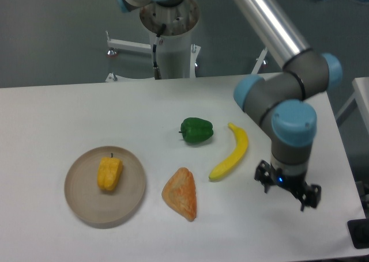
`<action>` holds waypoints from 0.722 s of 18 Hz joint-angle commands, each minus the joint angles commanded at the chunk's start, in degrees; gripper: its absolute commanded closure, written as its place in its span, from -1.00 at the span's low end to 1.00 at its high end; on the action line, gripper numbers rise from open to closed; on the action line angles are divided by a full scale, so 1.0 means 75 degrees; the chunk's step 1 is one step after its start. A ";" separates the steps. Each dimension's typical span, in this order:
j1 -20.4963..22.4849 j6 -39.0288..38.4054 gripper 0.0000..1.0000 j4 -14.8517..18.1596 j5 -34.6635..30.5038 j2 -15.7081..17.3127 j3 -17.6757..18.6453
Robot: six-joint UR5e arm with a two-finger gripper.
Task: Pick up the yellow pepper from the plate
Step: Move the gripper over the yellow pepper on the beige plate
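Note:
The yellow pepper [109, 173] lies on the round beige plate [81, 201] at the front left of the table, its small dark stem pointing away from me. My gripper [287, 190] hangs over the table's right side, far from the plate and just right of the banana. Its black fingers point down and nothing shows between them. The fingers are wide apart.
A green pepper [196, 130] sits mid-table. A long yellow banana [232, 152] lies to its right, close to the gripper. An orange triangular wedge [181, 194] rests just right of the plate. The arm's base post [172, 40] stands behind the table.

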State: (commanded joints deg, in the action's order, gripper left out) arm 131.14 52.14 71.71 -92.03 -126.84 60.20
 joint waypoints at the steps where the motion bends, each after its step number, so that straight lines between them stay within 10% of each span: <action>1: -0.0082 -0.0397 -1.00 0.0129 0.0140 0.0117 0.0082; 8: -0.0947 -0.2262 -1.00 0.0436 0.1664 0.1078 0.1510; 13: -0.1617 -0.3154 -1.00 0.0424 0.1665 0.1103 0.1676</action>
State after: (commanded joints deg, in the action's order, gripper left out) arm 119.01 28.48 74.88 -79.54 -118.57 72.77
